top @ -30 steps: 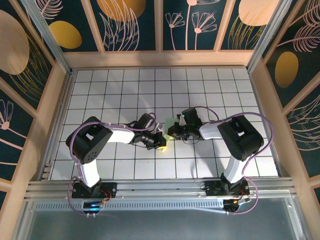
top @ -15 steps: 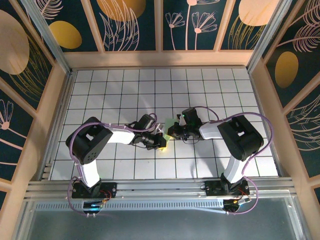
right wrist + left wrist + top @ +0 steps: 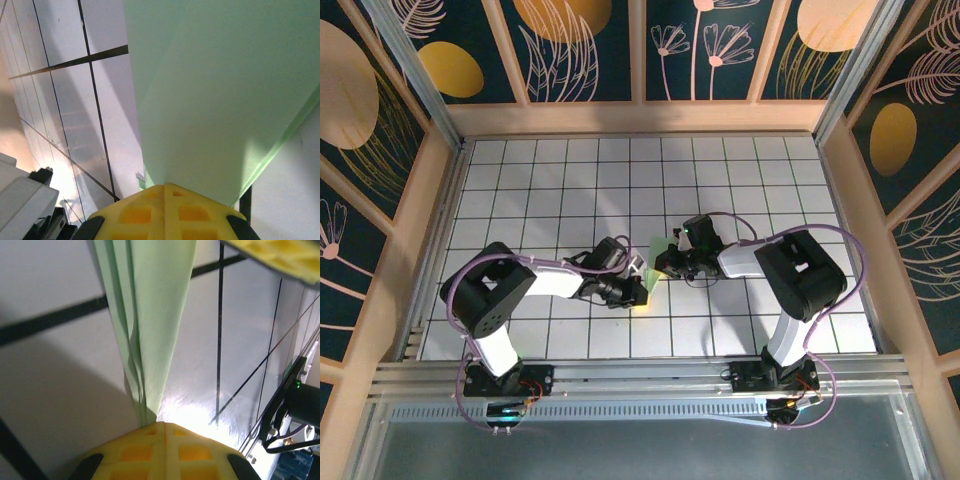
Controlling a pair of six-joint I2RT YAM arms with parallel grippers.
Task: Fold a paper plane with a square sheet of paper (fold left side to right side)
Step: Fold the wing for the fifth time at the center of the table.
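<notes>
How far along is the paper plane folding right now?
Well along, it seems. Done: the green paper already lies in several stacked layers tapering to a narrow end. Now: the left gripper and right gripper are both shut and pressing down on it from opposite sides, near the middle of the tiled table. Left: probably final creasing. I cannot tell whether the wings are formed.

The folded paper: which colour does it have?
The paper is plain pale green, without any pattern; the right wrist view shows it best.
</notes>
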